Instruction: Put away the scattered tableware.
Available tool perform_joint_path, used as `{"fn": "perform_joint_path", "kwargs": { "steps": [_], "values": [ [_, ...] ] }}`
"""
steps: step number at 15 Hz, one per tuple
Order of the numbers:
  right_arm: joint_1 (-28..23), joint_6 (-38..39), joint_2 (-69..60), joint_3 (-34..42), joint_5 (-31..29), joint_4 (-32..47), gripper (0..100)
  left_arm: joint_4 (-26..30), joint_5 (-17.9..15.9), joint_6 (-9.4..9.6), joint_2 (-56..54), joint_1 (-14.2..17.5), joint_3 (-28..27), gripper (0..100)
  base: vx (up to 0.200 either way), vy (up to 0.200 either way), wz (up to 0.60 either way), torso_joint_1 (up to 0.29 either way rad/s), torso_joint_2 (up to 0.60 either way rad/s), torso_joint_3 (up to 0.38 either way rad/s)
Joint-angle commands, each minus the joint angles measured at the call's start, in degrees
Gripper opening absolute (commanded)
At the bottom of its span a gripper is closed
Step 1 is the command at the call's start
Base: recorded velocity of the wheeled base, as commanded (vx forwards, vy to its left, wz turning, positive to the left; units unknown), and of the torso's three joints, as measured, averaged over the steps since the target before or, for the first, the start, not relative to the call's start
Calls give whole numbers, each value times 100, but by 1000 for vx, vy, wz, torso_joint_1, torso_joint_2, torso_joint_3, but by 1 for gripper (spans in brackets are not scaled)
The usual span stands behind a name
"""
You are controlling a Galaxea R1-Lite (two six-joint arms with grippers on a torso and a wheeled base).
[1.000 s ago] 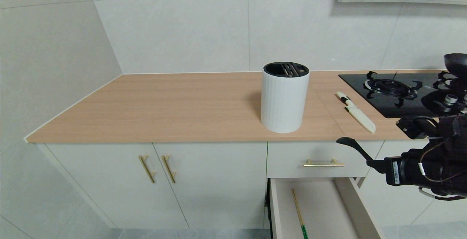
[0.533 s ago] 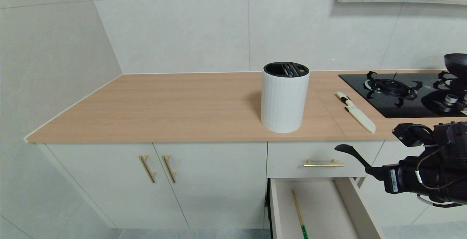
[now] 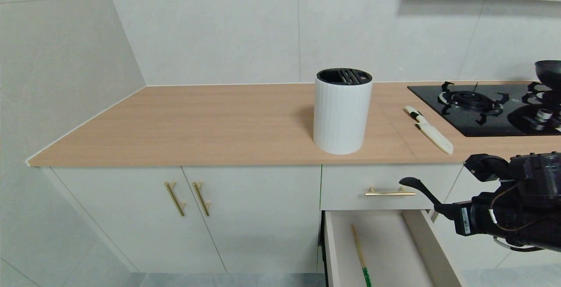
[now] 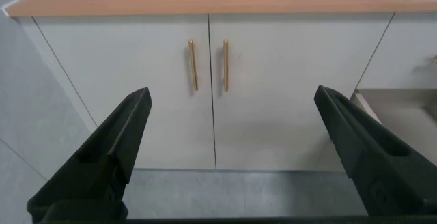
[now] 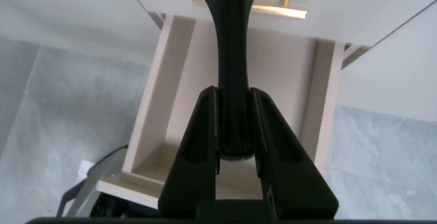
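My right gripper (image 3: 443, 208) is shut on a black long-handled utensil (image 3: 418, 185) and holds it in front of the cabinet, above the open drawer (image 3: 331, 252). In the right wrist view the utensil (image 5: 230, 53) runs out from between the fingers (image 5: 202, 125) over the drawer (image 5: 153, 108). A pair of chopsticks (image 3: 360, 256) lies in the drawer. A cream knife (image 3: 428, 130) lies on the counter, right of a white ribbed holder with a black slotted top (image 3: 342, 114). My left gripper (image 4: 235, 118) is open, low in front of the cabinet doors (image 4: 208, 87).
A black gas hob (image 3: 480, 107) with a dark pot (image 3: 548, 69) sits at the counter's right end. The shut upper drawer has a gold handle (image 3: 389, 193). The wooden counter (image 3: 197, 125) runs left to a tiled wall.
My right gripper with the black utensil has sunk a little, from counter-edge height toward the open drawer. The head view has shifted slightly.
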Motion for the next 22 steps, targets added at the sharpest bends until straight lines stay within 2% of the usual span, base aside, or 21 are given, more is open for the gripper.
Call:
{"fn": "perform_joint_path", "kwargs": {
  "steps": [1, 13, 22],
  "values": [
    [3, -5, 76, 4, 1, -2, 0, -2, 2, 4, 2, 2, 0, 100, 0, 0, 0, -193, 461, 256],
    [3, -111, 296, 109, -25, -213, 0, -2, 2, -5, 2, 2, 0, 100, 0, 0, 0, -187, 475, 289],
    [12, -111, 375, 144, -25, -301, 0, -2, 2, -5, 2, 2, 0, 100, 0, 0, 0, -98, 373, 263]
  ]
}}
